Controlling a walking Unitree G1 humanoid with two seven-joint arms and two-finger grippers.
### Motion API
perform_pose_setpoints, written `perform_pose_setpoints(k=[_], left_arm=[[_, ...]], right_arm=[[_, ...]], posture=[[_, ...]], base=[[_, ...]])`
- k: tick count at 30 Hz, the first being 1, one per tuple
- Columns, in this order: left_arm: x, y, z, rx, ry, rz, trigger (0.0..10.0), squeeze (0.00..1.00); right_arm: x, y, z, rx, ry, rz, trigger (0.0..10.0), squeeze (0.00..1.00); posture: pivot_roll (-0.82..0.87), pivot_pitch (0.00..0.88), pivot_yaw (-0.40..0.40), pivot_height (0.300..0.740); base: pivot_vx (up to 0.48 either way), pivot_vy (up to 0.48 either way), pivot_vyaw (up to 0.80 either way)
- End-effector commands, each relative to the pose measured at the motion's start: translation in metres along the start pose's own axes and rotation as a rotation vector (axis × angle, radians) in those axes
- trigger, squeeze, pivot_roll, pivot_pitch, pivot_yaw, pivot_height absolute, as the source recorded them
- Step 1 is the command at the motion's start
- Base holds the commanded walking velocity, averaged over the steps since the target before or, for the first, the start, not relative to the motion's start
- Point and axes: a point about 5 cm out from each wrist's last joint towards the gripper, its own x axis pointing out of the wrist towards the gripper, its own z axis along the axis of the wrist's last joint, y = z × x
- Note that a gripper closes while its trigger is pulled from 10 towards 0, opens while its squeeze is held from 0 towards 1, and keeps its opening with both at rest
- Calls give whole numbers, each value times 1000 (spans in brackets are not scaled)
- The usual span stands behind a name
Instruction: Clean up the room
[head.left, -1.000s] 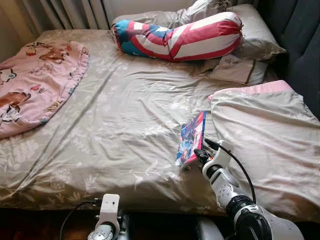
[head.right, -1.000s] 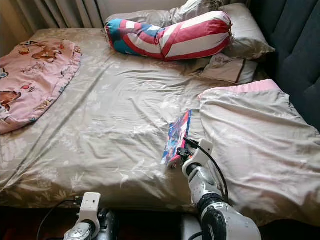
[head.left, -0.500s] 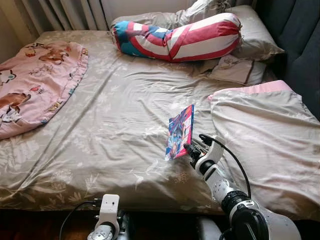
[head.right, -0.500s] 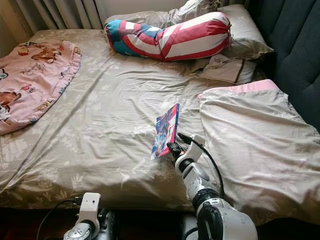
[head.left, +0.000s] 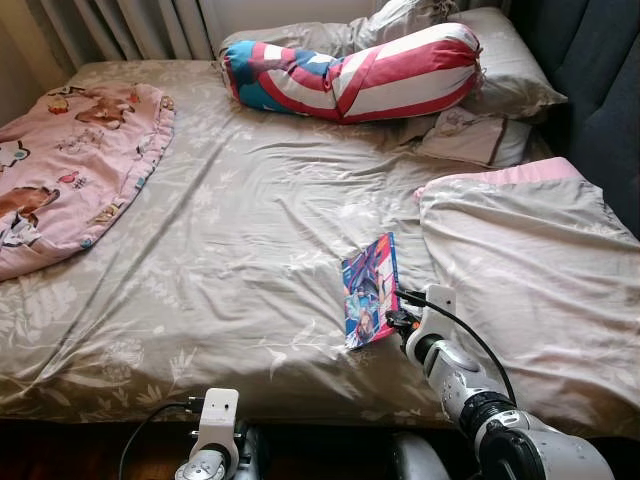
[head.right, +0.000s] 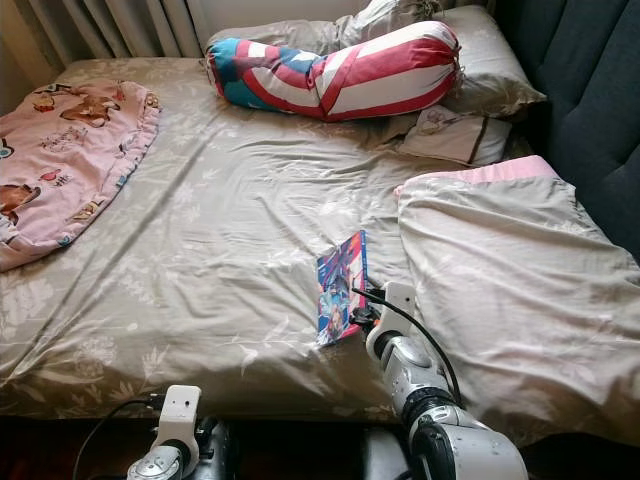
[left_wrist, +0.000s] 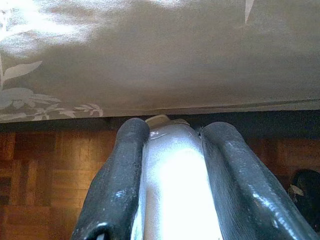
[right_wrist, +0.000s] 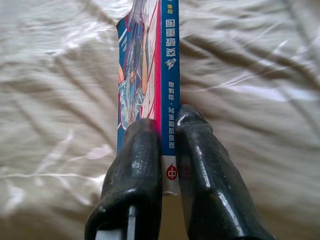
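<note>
Parquet floor (left_wrist: 45, 175) and the bed's hanging sheet edge are picked up by the left wrist view, where the left gripper (left_wrist: 170, 150) is seen with its fingers apart low by the bedside. One comic book (head.left: 371, 290) is pinched at its spine by the right gripper (right_wrist: 167, 150), just beside the folded duvet (head.left: 530, 280). Printed spine lettering is caught up close. Further back, one pink blanket (head.left: 70, 165), one striped bolster (head.left: 350, 70) and two pillows (head.left: 505, 70) are counted.

On the bed (head.left: 230, 240), the book (head.left: 368, 291) sits near the front edge, just left of the folded duvet (head.left: 530, 270). The bolster (head.left: 350, 72) lies behind the book by the pillows (head.left: 500, 70); the blanket (head.left: 70, 165) is well off to the book's left.
</note>
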Motion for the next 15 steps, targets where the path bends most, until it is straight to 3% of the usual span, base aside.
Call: perform_pose_setpoints(k=[1,7,15], left_arm=[[-21,-8,-63,6,251,-36,10000,0],[-21,-8,-63,7,251,-36,10000,0],[-22,-9,-63,5,250,-36,10000,0]], right_arm=[[-2,-4,-7,-36,23,-31,10000,0],[-2,-9,-8,-40,20,-102,10000,0],[-3,-4,-20,110,48,-142,10000,0]], posture=[[-1,146,8,610],[-3,147,6,610],[7,149,2,610]], base=[[0,0,0],[0,0,0],[0,0,0]])
